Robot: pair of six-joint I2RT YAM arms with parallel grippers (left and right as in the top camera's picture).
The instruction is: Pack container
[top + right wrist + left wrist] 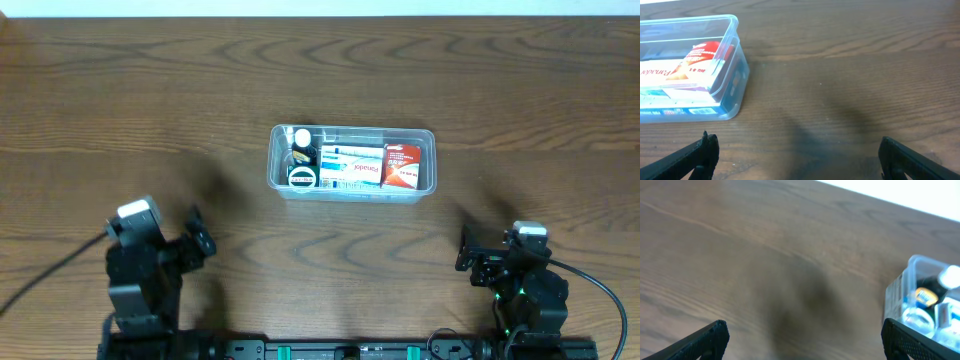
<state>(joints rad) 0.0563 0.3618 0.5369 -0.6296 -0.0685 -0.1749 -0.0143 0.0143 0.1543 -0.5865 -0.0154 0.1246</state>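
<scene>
The clear plastic container [424, 140] sits mid-table. Inside it lie a small dark bottle with a white cap [302, 142], a round black-and-white item [302, 177], a white-and-blue box [351, 167] and a red-and-white box [401, 166]. The container's left end shows in the left wrist view [900, 287] and its right end in the right wrist view [732, 65]. My left gripper [198, 235] [802, 340] is open and empty, near the front left. My right gripper [467, 252] [797, 157] is open and empty, near the front right. Both are well apart from the container.
The brown wooden table [150, 100] carries nothing else. The arm bases and a black rail [340, 350] run along the front edge. A cable [610, 295] trails from the right arm.
</scene>
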